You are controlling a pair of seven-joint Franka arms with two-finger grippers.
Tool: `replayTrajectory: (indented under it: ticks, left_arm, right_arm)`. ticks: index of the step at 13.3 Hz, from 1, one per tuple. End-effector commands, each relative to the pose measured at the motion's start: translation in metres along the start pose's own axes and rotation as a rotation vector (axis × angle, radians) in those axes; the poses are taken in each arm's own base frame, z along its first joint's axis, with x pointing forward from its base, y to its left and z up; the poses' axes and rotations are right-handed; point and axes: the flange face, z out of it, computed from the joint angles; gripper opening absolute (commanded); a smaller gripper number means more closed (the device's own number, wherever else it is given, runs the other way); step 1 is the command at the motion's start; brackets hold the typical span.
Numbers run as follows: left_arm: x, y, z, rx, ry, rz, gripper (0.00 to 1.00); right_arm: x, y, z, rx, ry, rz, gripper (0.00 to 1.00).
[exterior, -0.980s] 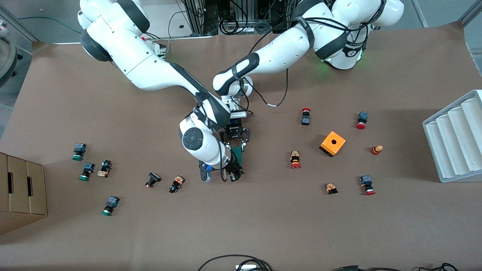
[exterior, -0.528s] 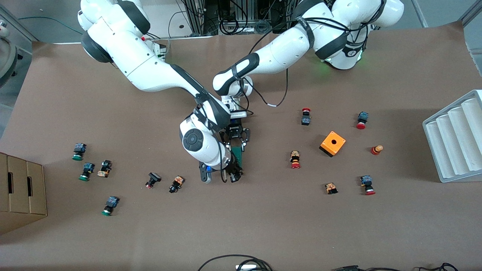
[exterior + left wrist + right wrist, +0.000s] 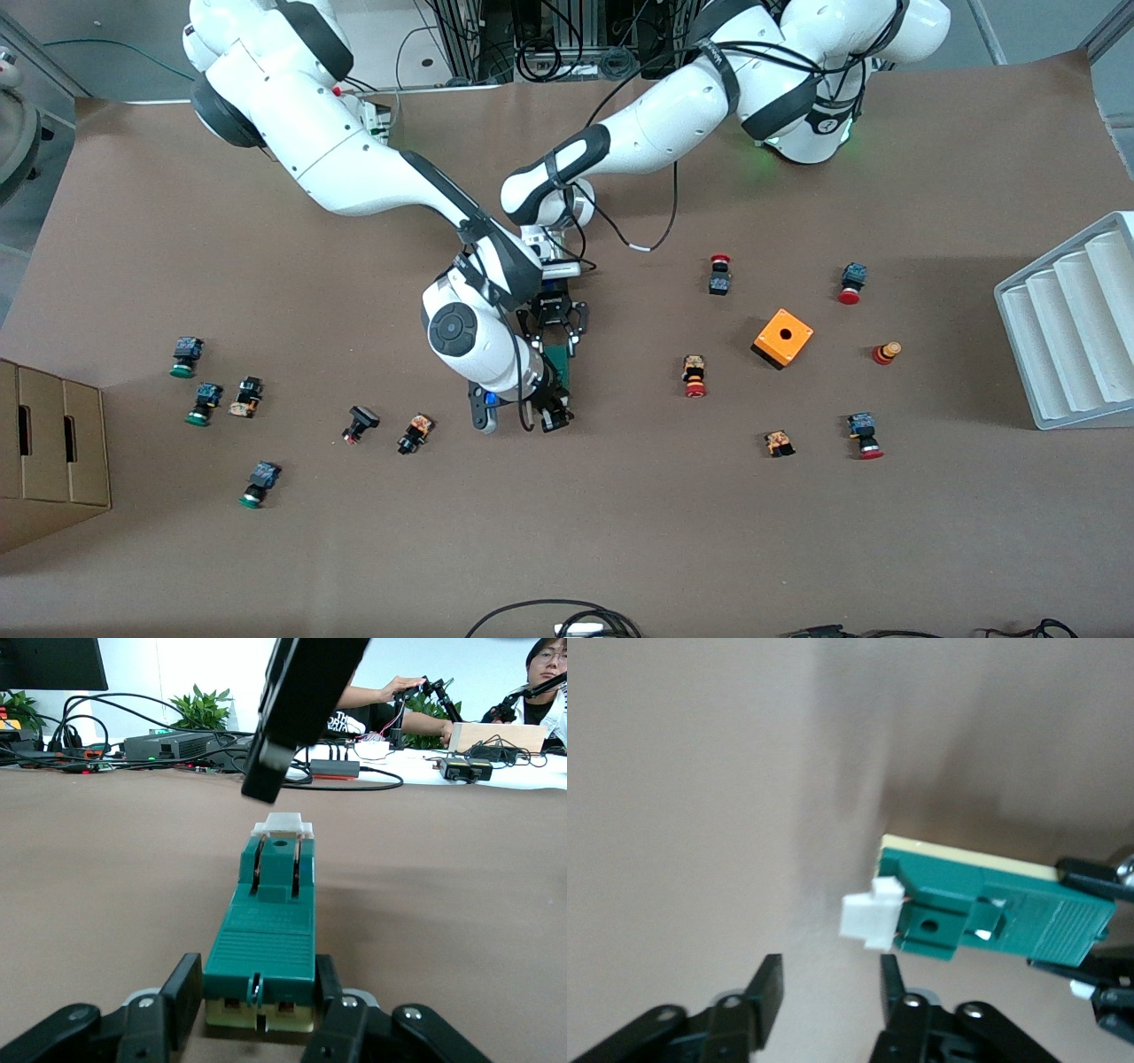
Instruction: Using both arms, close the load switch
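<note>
The right gripper (image 3: 554, 416), part open and empty, hangs over the desk (image 3: 620, 532) just off the white tab (image 3: 866, 920); next it likely draws away from the switch. The load switch (image 3: 264, 930) lies mid-desk. The left gripper (image 3: 257, 1010) clamps its farther end, 2 fingers (image 3: 182, 988) tight

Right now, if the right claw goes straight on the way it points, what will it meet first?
Probably bare table: the right claw points down beside the load switch, just off its white tab. Depth is unclear.
</note>
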Motion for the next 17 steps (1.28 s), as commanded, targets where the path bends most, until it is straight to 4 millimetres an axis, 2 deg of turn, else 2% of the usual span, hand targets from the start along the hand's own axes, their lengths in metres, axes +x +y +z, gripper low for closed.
replayTrajectory:
  ticks: [1, 2, 3, 4, 6, 9, 12, 14, 15, 17]
  left_arm:
    - [-0.004, 0.003, 0.001, 0.017, -0.005, 0.004, 0.59]
    - [-0.003, 0.003, 0.001, 0.017, -0.004, 0.002, 0.59]
    - [-0.003, 0.003, 0.001, 0.017, -0.004, 0.002, 0.59]
    - [-0.004, 0.003, 0.001, 0.017, -0.005, 0.004, 0.60]
    - [-0.001, 0.003, 0.002, 0.018, -0.003, 0.006, 0.74]
    - [0.008, 0.005, 0.003, 0.028, -0.007, 0.011, 0.97]
    - [0.024, 0.010, 0.002, 0.047, -0.016, 0.029, 1.00]
    - [0.037, 0.014, -0.001, 0.058, -0.021, 0.013, 1.00]
    - [0.045, 0.016, -0.003, 0.061, -0.026, 0.012, 1.00]
    - [0.065, 0.021, -0.008, 0.089, -0.060, 0.066, 1.00]
  right_arm:
    - [0.005, -0.021, -0.067, 0.019, -0.007, -0.009, 1.00]
    - [0.013, -0.020, -0.089, 0.012, 0.008, -0.051, 1.00]
    - [0.012, -0.008, -0.110, -0.004, 0.026, -0.132, 1.00]
    - [0.021, -0.001, -0.129, -0.003, 0.041, -0.187, 1.00]
    - [0.035, 0.008, -0.167, -0.029, 0.066, -0.257, 1.00]
    - [0.059, 0.011, -0.231, -0.109, 0.086, -0.398, 1.00]
    - [0.083, 0.018, -0.291, -0.142, 0.057, -0.560, 1.00]
    - [0.101, 0.024, -0.322, -0.171, 0.051, -0.704, 1.00]
    - [0.112, 0.027, -0.339, -0.184, 0.046, -0.773, 1.00]
    - [0.148, 0.033, -0.375, -0.213, 0.046, -0.883, 1.00]
